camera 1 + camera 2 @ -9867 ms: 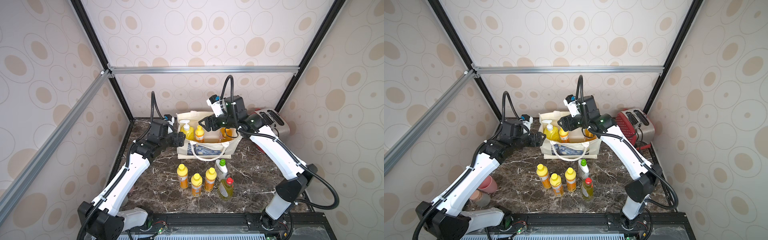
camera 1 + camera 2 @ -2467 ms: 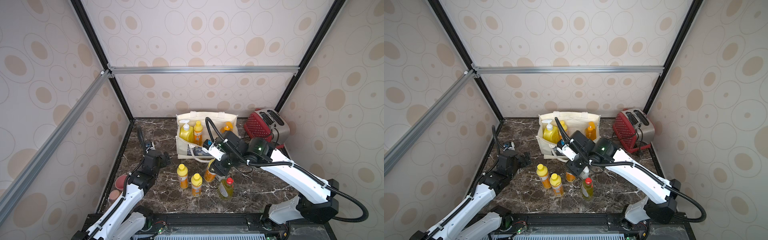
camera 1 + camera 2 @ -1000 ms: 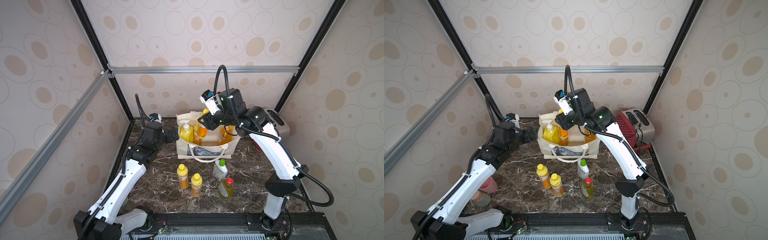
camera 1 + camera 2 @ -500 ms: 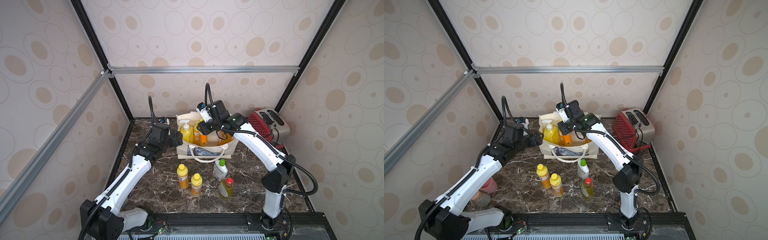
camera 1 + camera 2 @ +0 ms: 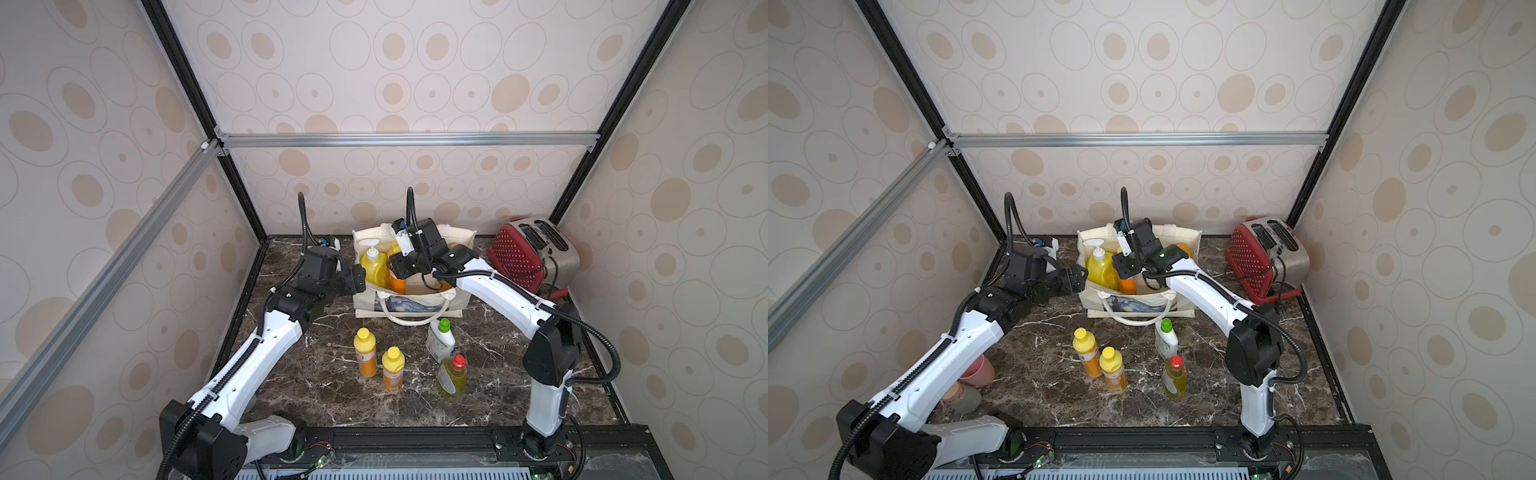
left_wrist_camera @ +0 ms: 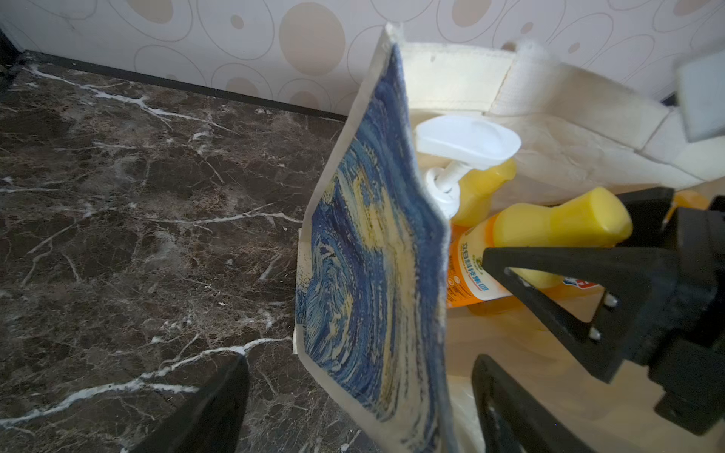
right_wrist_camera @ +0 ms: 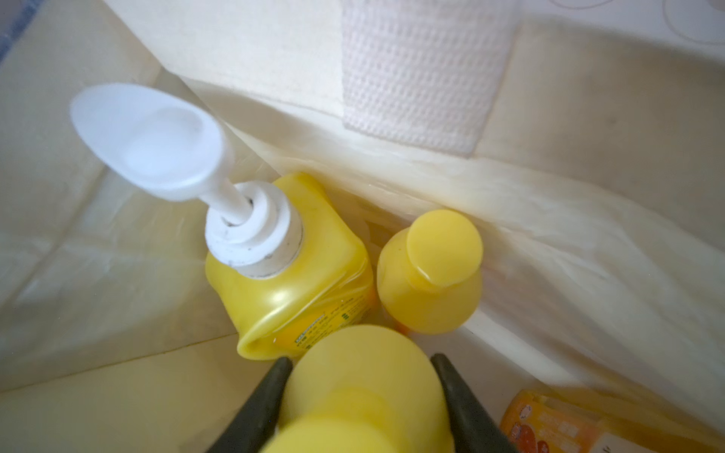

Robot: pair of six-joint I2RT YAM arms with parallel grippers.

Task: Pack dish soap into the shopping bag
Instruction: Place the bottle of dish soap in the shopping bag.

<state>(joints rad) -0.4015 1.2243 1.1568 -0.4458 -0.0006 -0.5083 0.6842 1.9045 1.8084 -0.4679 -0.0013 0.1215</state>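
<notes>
The shopping bag (image 5: pixel 459 301) stands open at 12 o'clock on the marble table (image 5: pixel 324 386), near the back wall. The right gripper (image 7: pixel 360 361) reaches down into its mouth, clamped on the yellow cap of a small orange bottle (image 5: pixel 397 284) with one finger on each side. Whether that bottle's base touches the bag floor cannot be told. Inside the bag, the yellow pump bottle (image 7: pixel 298 282) stands just beside the held one at its 9 o'clock, and a second small bottle (image 7: pixel 431 274) stands at its 12 o'clock, against the bag's rear wall. The left gripper (image 6: pixel 359 357) sits at the bag's 9 o'clock end, jaws wide. Its outer finger (image 6: pixel 219 404) is outside the printed cloth and apart from it, and its inner finger (image 6: pixel 506 408) is inside the bag. At the bag's 7 o'clock a third small bottle (image 5: pixel 365 353) and a fourth small bottle (image 5: pixel 392 372) stand upright just beside each other. At its 5 o'clock the white green-capped bottle (image 5: pixel 440 338) stands just beside the drooping rope handle (image 5: pixel 415 321). The yellow-green red-capped bottle (image 5: pixel 452 376) stands at that bottle's 6 o'clock. A red toaster (image 5: pixel 523 259) sits at the bag's 3 o'clock.
</notes>
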